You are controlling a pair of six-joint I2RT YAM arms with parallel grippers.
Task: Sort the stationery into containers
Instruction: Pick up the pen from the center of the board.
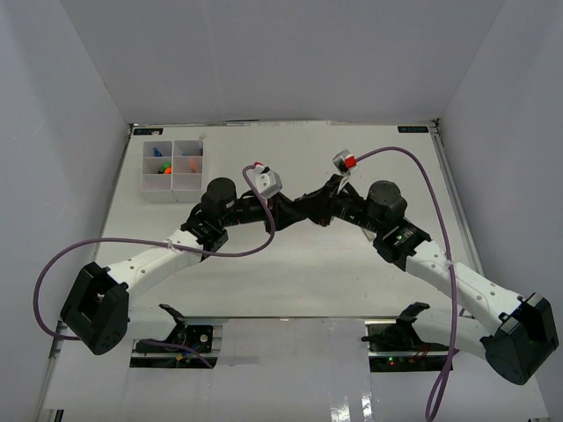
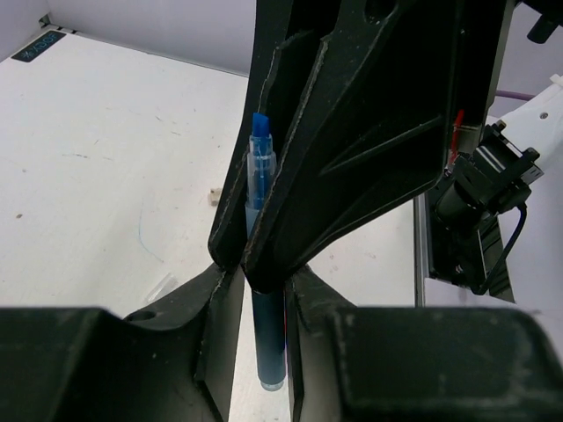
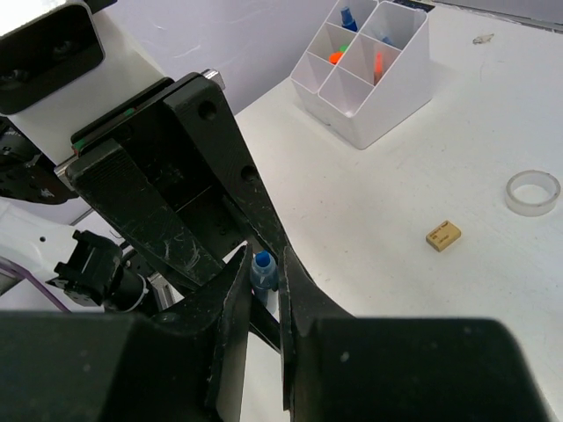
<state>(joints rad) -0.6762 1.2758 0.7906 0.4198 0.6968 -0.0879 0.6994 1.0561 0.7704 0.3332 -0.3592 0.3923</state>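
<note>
- Right gripper [image 3: 264, 264] clamped on blue pen [image 2: 268, 343], barrel offered between the narrow-set jaws of left gripper [image 2: 261, 286]: handover, I judge.
- Whether left grips it: cannot tell.

Bright, even light from above; faint shadows; white table [image 1: 290, 281] glares, washed out; near fingers [image 2: 106, 360] blur; pen [image 2: 262, 158] sharp.

- Top external: high above and behind the arm bases [image 1: 97, 308], which sit along the bottom edge. It faces down on the whole table [image 1: 299, 272], with the organiser tray [image 1: 158, 195] at upper left.
- Left wrist: very close to the blue pen [image 2: 268, 338] at lower centre, bare table beyond at left.
- Right wrist: equally close to the same pen, facing the tray at upper right.
- The wrist views share the pen; the top and right wrist views share the tray.
</note>
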